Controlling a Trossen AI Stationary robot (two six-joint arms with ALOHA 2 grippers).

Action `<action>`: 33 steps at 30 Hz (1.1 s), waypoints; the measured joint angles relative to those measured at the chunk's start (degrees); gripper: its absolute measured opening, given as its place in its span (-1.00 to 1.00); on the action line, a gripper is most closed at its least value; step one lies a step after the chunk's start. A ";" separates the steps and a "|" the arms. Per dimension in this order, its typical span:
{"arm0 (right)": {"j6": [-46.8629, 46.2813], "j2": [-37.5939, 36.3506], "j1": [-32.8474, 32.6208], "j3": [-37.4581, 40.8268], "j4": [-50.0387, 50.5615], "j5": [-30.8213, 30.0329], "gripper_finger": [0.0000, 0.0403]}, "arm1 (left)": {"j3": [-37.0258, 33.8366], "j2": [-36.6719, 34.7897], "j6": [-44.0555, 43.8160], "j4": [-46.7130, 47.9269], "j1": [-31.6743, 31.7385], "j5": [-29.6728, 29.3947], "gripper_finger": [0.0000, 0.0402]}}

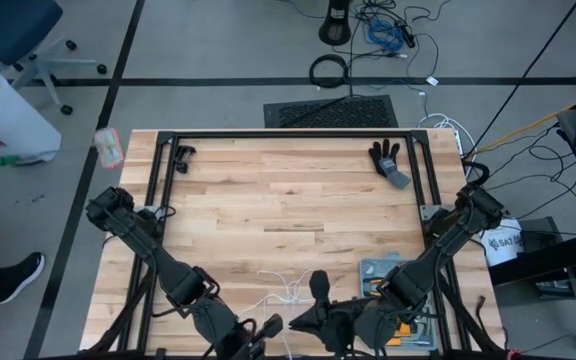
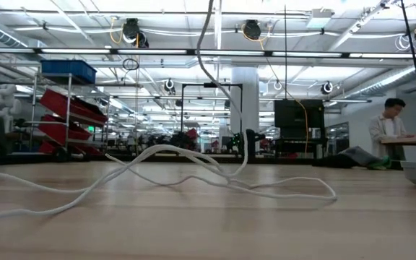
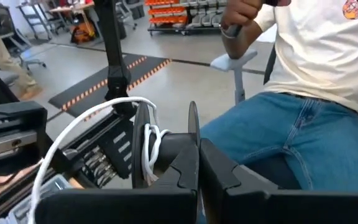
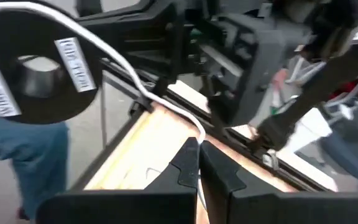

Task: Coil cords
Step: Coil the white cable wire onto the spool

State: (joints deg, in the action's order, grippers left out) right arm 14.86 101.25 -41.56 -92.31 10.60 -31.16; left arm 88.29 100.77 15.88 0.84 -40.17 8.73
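Observation:
The black reel shows edge-on in the left wrist view (image 3: 145,143), with white cord wound between its two discs, and face-on in the right wrist view (image 4: 36,68), with a pale centre. My left gripper (image 3: 197,163) is shut on it at the table's near edge (image 1: 260,335). My right gripper (image 4: 197,163) is shut on the white cord (image 4: 135,87) close beside it (image 1: 315,300). The rest of the cord (image 2: 193,166) lies in loose loops on the table (image 1: 283,290), and one strand rises from them (image 2: 209,43). My left gripper pinches the rim of one reel disc (image 3: 193,134) between its two fingers. The reel stands on edge beyond the fingertips, lifted clear of the table. My right gripper pinches the white cord (image 4: 197,134) between its two fingertips, a single strand. The cord runs in a gentle curve from the reel to the fingers.
A black glove (image 1: 388,158) lies at the far right of the table, a small black object (image 1: 181,153) at the far left, and a grey-blue tray (image 1: 380,270) at the near right. A seated person (image 3: 309,124) is just beyond the near edge.

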 joint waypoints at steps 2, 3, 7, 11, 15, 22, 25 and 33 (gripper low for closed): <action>-0.73 0.00 0.29 0.00 -0.03 1.62 -1.00 | 0.00 0.00 0.08 -1.21 0.00 0.01 -0.99; -1.01 0.00 0.37 0.00 -0.05 2.38 -1.00 | 0.00 0.00 0.20 -1.95 0.00 0.13 -0.99; -2.05 0.00 0.87 0.00 0.43 3.04 -1.00 | 0.00 0.00 1.46 -3.51 -0.11 0.99 -0.99; -3.01 0.00 1.36 0.00 0.74 3.08 -1.00 | 0.00 0.00 1.53 -4.32 -0.15 1.27 -0.99; -3.71 0.74 1.88 0.00 -0.16 3.11 -1.00 | -0.01 0.00 2.11 -6.50 -0.13 1.54 -0.99; -3.14 2.14 3.31 0.02 -3.52 7.65 -1.00 | -0.04 0.00 3.36 -9.60 -1.09 3.63 -0.99; -3.67 2.26 3.55 0.02 -3.23 8.41 -1.00 | -0.07 0.02 4.67 -10.13 -1.47 4.52 -0.99; -4.63 2.27 3.78 0.02 -6.07 15.30 -1.00 | -0.09 0.02 6.08 -13.01 -1.75 5.24 -0.99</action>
State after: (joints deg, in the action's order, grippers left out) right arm 10.24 103.52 -37.78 -92.29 4.52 -15.86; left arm 88.20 100.79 21.96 -12.17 -41.92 13.96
